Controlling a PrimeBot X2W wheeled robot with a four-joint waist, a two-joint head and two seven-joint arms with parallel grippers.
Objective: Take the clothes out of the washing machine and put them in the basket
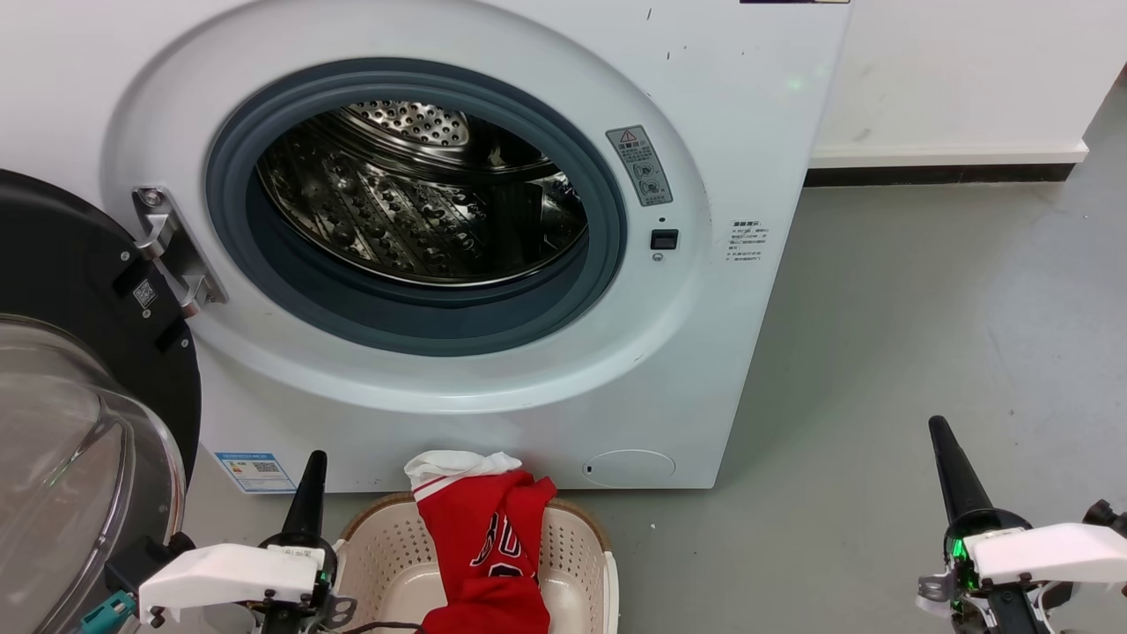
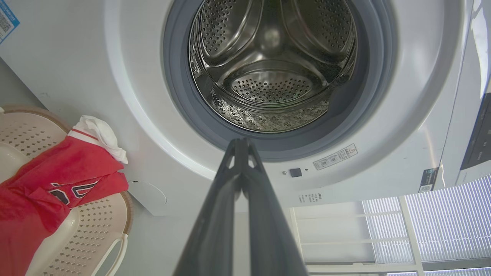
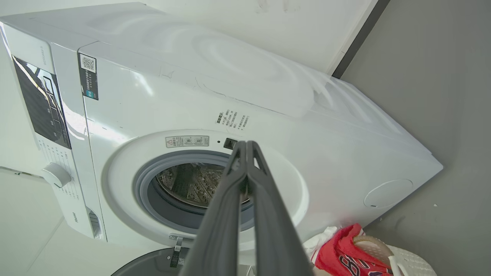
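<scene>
The washing machine (image 1: 704, 106) stands with its door (image 1: 79, 370) swung open to the left, and its steel drum (image 1: 414, 202) shows no cloth inside. In front of it on the floor sits the basket (image 1: 387, 546), with the clothes (image 1: 484, 546) draped over its far rim: a red jersey with lettering and a white piece (image 1: 453, 464) with red trim. My left gripper (image 1: 314, 460) is shut and empty, just left of the basket. At the lower right, my right gripper (image 1: 939, 426) is shut and empty, apart from everything. The clothes (image 2: 50, 184) hang over the basket (image 2: 88, 234) in the left wrist view.
Grey floor (image 1: 924, 335) stretches to the right of the machine, up to a white wall with a dark skirting (image 1: 933, 172). The open door's glass bowl (image 1: 70, 475) bulges out close to my left arm.
</scene>
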